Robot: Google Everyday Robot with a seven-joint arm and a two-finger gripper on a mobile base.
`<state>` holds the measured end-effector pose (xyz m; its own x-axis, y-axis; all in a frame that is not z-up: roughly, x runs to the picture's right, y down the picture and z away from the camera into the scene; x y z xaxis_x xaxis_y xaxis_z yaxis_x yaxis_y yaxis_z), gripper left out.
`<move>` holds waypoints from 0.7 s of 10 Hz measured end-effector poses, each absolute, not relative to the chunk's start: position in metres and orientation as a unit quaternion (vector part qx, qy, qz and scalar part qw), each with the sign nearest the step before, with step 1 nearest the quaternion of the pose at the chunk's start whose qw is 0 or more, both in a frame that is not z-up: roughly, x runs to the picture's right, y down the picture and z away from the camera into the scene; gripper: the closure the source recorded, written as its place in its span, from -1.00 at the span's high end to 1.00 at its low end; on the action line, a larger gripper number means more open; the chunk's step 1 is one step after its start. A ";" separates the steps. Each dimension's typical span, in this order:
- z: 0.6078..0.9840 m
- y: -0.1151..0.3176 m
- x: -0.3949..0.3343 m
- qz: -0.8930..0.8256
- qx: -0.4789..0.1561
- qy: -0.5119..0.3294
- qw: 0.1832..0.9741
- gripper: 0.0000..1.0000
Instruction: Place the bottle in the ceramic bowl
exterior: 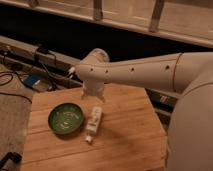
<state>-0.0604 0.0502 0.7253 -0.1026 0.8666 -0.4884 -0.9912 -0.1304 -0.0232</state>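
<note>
Nearest, the front edge of the one table (pixel 125 150): pale wooden planks, bare wood all along that edge and across the right half, the widest open room on the top. Off the front left corner, one small dark object (pixel 10 159) on the floor, too dim to identify. Farther in, left of centre, one bowl (pixel 65 119): round, dark green, glossy inside, upright, set in from the left edge with a strip of bare wood around it. Just beside its right rim, one bottle (pixel 94 121): slim, whitish, lying flat on the wood, cap end toward the front edge, other end pointing away. Outside the bowl; touching the rim or not, cannot tell. Directly beyond the bottle's far end, one end effector (pixel 93 94), hanging straight down over the back half of the table, apart from the bottle; wide or narrow, cannot tell. Above it, one arm (pixel 145 72): thick, white, reaching in roughly level from the right, bent downward at a rounded joint, a row of small dark holes along its side. At far right, the robot's bulky white body (pixel 192 120), close against the table's right edge. Beyond the back edge, at left, cables (pixel 15 75) on the floor with one blue object (pixel 31 80) among them; farthest, a dark band under a pale ledge (pixel 125 17).
</note>
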 end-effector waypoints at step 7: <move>0.728 0.078 -0.013 0.753 -0.180 0.152 0.614 0.30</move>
